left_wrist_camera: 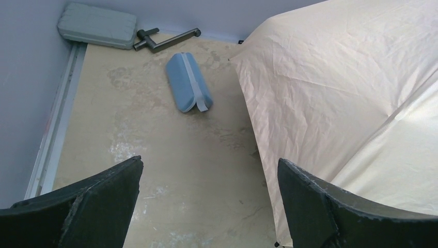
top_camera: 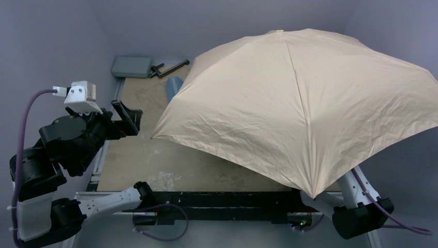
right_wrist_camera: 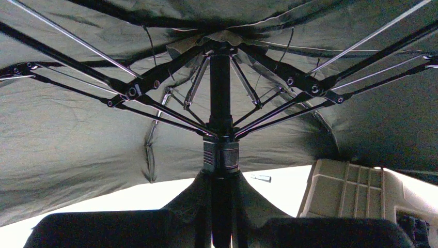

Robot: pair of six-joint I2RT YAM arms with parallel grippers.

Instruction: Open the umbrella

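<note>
The umbrella [top_camera: 299, 103] stands spread, its beige canopy covering the right and middle of the table and reaching past its right edge. From the left wrist view the canopy's edge [left_wrist_camera: 335, 93] lies to the right of my left gripper [left_wrist_camera: 210, 165], which is open, with nothing between its fingers. That left gripper [top_camera: 126, 116] hangs over the table's left side, apart from the fabric. Under the canopy, my right gripper [right_wrist_camera: 221, 186] is shut on the thin black shaft [right_wrist_camera: 220, 77], just below the runner where the ribs meet. The handle is hidden, and the top view hides the right gripper.
A small blue pouch [left_wrist_camera: 188, 82] lies at the back left of the table [top_camera: 155, 160]. Behind it are a grey case [left_wrist_camera: 96, 25] and a dark metal bar tool [left_wrist_camera: 165, 40]. A tan object shows beyond the canopy's edge, right of the shaft.
</note>
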